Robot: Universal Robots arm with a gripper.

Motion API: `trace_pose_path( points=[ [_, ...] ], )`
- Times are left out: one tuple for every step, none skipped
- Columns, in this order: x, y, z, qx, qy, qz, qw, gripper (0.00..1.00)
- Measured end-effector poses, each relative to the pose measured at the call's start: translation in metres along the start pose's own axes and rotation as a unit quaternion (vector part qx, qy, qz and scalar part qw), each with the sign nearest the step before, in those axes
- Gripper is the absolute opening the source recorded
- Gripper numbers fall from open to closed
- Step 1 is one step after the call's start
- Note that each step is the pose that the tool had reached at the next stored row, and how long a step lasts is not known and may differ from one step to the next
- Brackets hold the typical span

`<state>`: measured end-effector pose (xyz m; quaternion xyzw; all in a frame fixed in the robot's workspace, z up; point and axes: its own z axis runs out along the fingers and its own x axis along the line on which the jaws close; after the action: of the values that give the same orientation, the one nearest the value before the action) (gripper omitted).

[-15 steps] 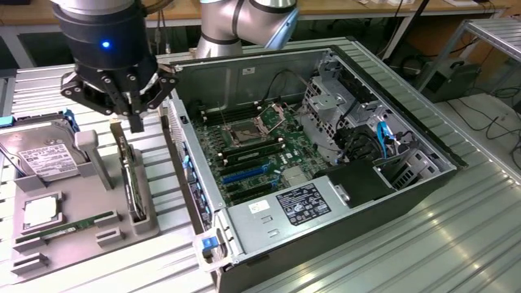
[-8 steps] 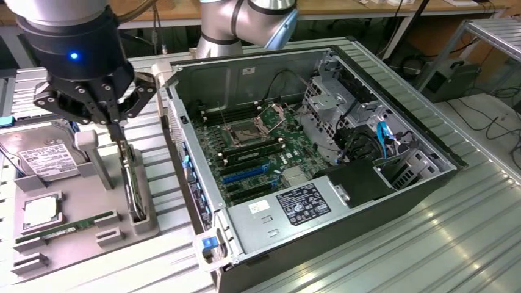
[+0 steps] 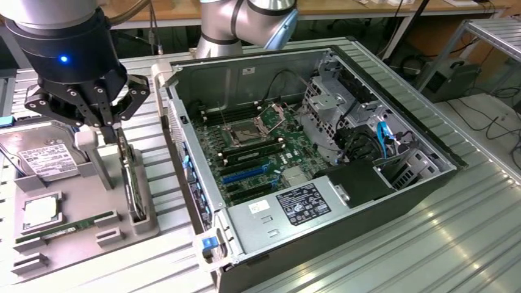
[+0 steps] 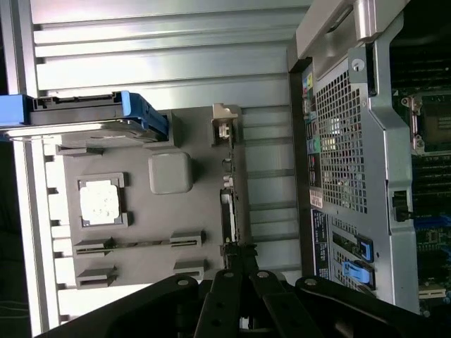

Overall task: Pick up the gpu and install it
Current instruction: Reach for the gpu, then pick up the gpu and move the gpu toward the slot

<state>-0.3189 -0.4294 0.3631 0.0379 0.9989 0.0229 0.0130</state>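
Your gripper point(image 3: 110, 125) sits at the upper left of the exterior view, right at the top edge of the gpu point(image 3: 130, 180). The gpu stands on edge in the grey holder point(image 3: 82, 201) (beside the open computer case point(image 3: 244, 76)). You cannot tell whether the gripper has clamped it.

- The gripper point(image 3: 111, 135) hangs low over the grey holder tray point(image 3: 82, 204) on the exterior view's left, right at the upper end of the gpu point(image 3: 129, 180).
- The gpu stands on edge in a slot of the tray, on the side nearest the computer case point(image 3: 244, 73).
- The case lies open on the ribbed metal table point(image 3: 456, 232), showing the motherboard point(image 3: 273, 149) with 1 processor socket point(image 3: 243, 131) and blue slots point(image 3: 244, 174).
- A power supply point(image 3: 297, 204) fills the near end of the case.
- The tray also carries a hard drive point(image 3: 36, 155) with a white label, 1 square processor chip point(image 3: 39, 212) and a green memory stick point(image 3: 69, 223).
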Motion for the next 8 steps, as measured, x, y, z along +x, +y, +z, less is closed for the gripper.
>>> trace_pose_path(
  points=[
    [0.0, 0.0, 0.0, 0.0, 0.0, 0.0, 1.0, 0.11],
    [0.0, 0.0, 0.0, 0.0, 0.0, 0.0, 1.0, 0.11],
    [0.0, -0.0001, 0.0, 0.0, 0.0, 0.0, 1.0, 0.11],
    [0.0, -0.0001, 0.0, 0.0, 0.0, 0.0, 1.0, 0.11],
    [0.0, -0.0001, 0.0, 0.0, 0.0, 0.0, 1.0, 0.11],
    [0.0, -0.0002, 0.0, 0.0, 0.0, 0.0, 1.0, 0.11],
    [0.0, -0.0002, 0.0, 0.0, 0.0, 0.0, 1.0, 0.11],
    [0.0, -0.0002, 0.0, 0.0, 0.0, 0.0, 1.0, 0.11]
  ],
)
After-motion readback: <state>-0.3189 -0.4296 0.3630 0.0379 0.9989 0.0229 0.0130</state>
